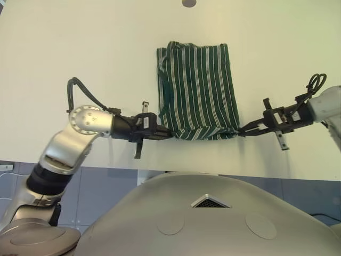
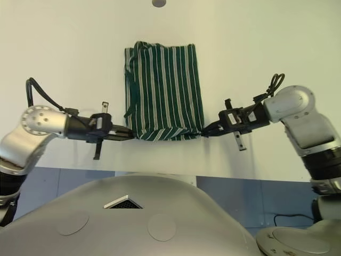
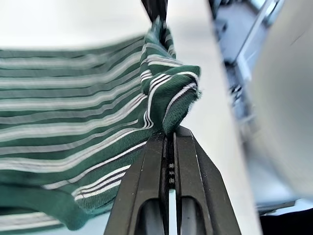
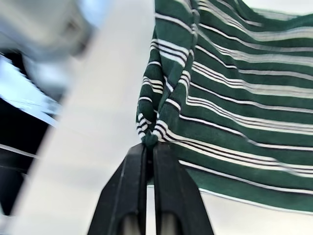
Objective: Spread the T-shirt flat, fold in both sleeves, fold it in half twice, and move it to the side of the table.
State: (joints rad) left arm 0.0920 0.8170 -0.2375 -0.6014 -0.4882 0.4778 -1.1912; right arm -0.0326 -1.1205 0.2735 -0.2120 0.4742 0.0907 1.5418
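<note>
We see one folded green striped T-shirt (image 1: 197, 88) on the desk (image 1: 69, 48) between two hands. The left hand (image 1: 168, 136) and right hand (image 1: 241, 131) each pinch one near corner.

The T-shirt (image 1: 198, 85) lies folded in the middle of the table (image 1: 80, 53), the 1 bulky thing on it; bare white tabletop stretches on both sides of it and beyond its far edge, with room for an arm to pass. Its 2 near corners are taken: the left gripper (image 1: 169, 136) pinches 1, the right gripper (image 1: 241, 132) the other; both arms lie low over the narrow strip of tabletop by the front edge, barring that way. A grey disc (image 1: 189, 2) sits at the far edge, well apart from the shirt.
</note>
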